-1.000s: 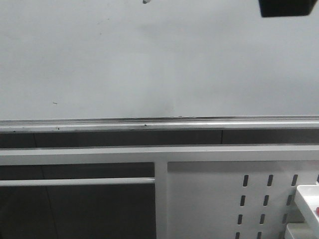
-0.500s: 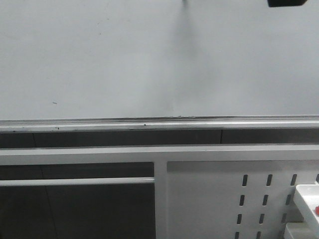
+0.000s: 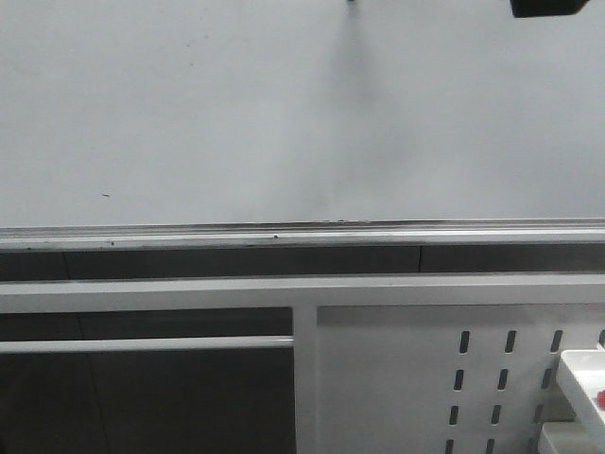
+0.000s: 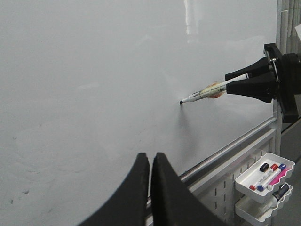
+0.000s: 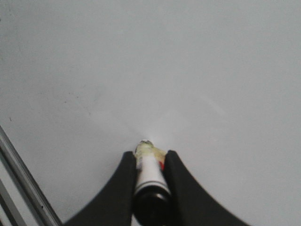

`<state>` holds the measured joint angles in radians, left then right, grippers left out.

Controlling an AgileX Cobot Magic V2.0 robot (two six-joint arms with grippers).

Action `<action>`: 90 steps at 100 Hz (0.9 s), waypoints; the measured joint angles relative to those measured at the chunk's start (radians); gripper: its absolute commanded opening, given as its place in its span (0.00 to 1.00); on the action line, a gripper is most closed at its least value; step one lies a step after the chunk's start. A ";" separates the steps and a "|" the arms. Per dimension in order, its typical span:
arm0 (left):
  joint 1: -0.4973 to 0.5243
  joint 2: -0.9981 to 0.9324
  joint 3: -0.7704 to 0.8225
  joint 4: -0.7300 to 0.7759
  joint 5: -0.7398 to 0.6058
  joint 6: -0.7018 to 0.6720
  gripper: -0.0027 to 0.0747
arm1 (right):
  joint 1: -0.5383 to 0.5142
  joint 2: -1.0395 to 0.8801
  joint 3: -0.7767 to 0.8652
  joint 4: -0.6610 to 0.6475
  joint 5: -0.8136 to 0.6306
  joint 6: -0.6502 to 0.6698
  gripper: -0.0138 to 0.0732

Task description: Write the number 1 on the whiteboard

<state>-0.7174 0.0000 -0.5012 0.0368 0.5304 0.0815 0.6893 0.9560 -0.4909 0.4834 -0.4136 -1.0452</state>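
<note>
Pale whiteboard (image 4: pixel 94 84), right gripper (image 4: pixel 235 84) pressing marker (image 4: pixel 202 93) tip against it

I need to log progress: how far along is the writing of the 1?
Done: the right gripper holds the marker, its tip at the whiteboard. In hand: starting the stroke. Left: the whole 1; no stroke shows. The left gripper is shut and idle.

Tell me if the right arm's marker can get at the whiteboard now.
Probably yes: the marker, clamped in the right tool, has its tip at the bare whiteboard, nothing between.
</note>
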 measured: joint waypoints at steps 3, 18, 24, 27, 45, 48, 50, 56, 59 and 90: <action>0.000 0.000 0.000 0.000 0.000 0.000 0.01 | 0.000 0.008 0.000 0.010 0.005 0.000 0.08; 0.000 0.000 0.000 0.000 0.000 0.000 0.01 | -0.002 0.078 0.011 0.069 0.070 0.000 0.08; 0.000 0.000 0.000 0.000 0.000 0.000 0.01 | -0.008 0.120 0.013 0.106 0.097 0.000 0.08; 0.000 0.000 0.000 0.000 0.000 0.000 0.01 | -0.009 0.138 0.013 0.119 0.109 0.000 0.08; 0.000 0.000 0.000 0.000 0.000 0.000 0.01 | -0.011 0.202 0.013 0.140 0.114 0.000 0.08; 0.000 0.000 0.000 0.000 0.000 0.000 0.01 | -0.011 0.205 0.013 0.140 0.112 0.000 0.08; 0.000 0.000 0.000 0.000 0.000 0.000 0.01 | -0.011 0.206 0.013 0.140 0.110 0.000 0.08; 0.000 0.000 0.000 0.000 0.000 0.000 0.01 | -0.011 0.206 0.013 0.140 0.110 0.000 0.08; 0.000 0.000 0.000 0.000 0.000 0.000 0.01 | -0.011 0.206 0.013 0.140 0.110 0.000 0.08; 0.000 0.001 0.000 -0.061 0.004 -0.002 0.01 | 0.130 0.043 -0.083 0.171 0.363 0.000 0.08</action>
<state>-0.7174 0.0010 -0.5012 -0.0244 0.5342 0.0798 0.8196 0.9994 -0.5735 0.6542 -0.0509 -1.0452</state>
